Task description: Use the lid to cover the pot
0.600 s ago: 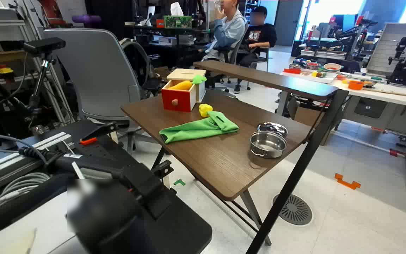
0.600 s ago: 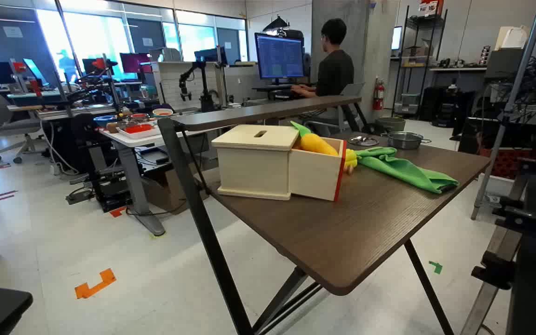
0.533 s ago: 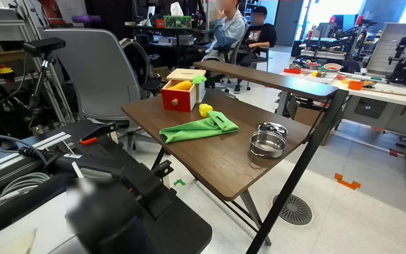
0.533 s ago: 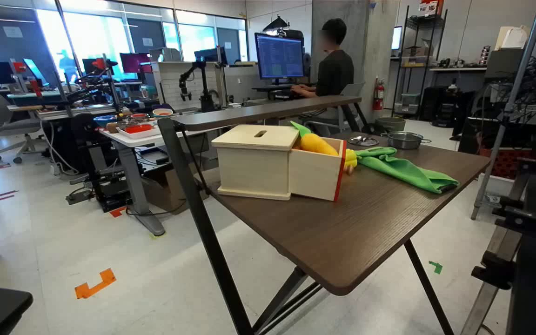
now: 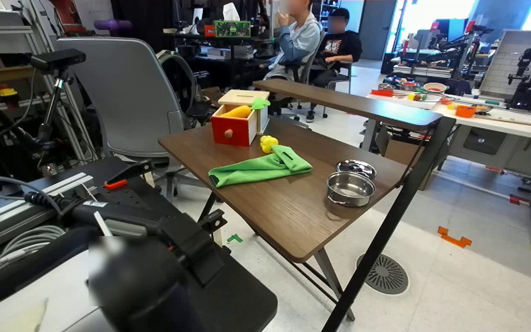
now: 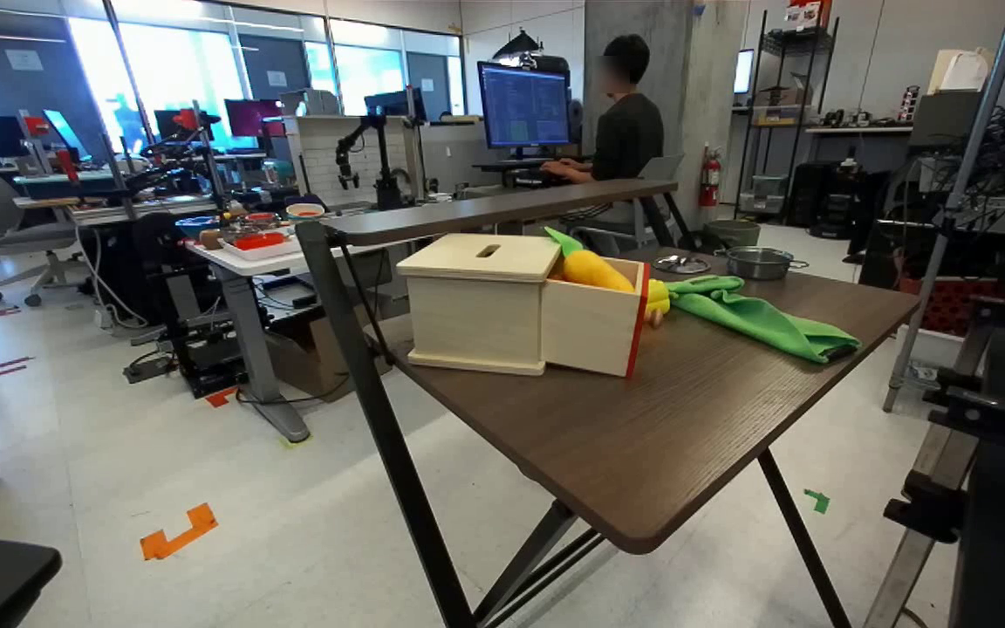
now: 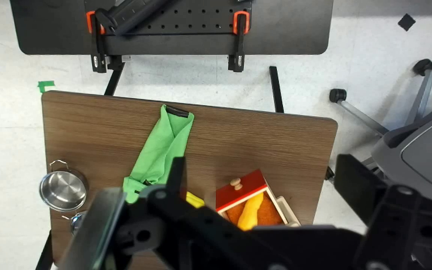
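Tabletop (image 5: 288, 212): nothing on it shifts visibly since the earlier frame; lid (image 5: 356, 166), pot (image 5: 351, 191) and green cloth (image 5: 265, 169) keep their places.
Lid: off the pot, lying just beside it in both exterior views; partly hidden behind the gripper (image 7: 264, 170) in the wrist view. Contact between lid and pot cannot be told.
Pot: upright and uncovered, near the tabletop's short edge.
Gripper: released, its fingers (image 7: 177, 174) wide apart and holding nothing; in the wrist view the red-fronted drawer box (image 7: 240, 192) shows between them, and the lid lies outside them.
Polished metal: the lid is probably stiff, fairly light and not fragile, but slippery in a loose pinch.
Place of hold: a knob, if one stands on top, offers the best grip; none is clear at this size. Failing that, the rim on the side away from the pot seems suitable, pinched firmly against tilting.
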Controlling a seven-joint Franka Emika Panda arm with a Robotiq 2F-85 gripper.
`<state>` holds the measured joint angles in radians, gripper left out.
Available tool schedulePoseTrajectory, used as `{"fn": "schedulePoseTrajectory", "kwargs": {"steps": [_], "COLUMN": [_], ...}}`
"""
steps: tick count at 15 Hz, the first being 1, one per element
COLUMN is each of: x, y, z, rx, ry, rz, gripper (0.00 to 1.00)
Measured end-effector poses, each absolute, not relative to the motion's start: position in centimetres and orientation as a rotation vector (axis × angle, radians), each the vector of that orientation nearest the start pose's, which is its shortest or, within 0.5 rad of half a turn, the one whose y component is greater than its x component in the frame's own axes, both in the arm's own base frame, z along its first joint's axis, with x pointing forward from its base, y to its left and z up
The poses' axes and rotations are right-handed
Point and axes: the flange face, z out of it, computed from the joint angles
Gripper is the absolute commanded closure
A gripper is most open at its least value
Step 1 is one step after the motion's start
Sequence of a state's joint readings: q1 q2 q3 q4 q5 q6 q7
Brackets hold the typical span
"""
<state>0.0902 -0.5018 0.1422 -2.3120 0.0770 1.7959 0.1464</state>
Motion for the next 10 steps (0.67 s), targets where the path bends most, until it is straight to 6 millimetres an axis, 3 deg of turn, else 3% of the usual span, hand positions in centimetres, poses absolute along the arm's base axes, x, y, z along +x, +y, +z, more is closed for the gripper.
{"fn": "schedulePoseTrajectory", "kwargs": {"steps": [5, 10], "x": [38.8, 41.1], "y": [10.4, 8.6], "z": [52.8, 51.4], "rx": [-3.144, -3.178], "ry": [-0.072, 0.109], "rz": [0.014, -0.216], "gripper": [0.00, 0.00]}}
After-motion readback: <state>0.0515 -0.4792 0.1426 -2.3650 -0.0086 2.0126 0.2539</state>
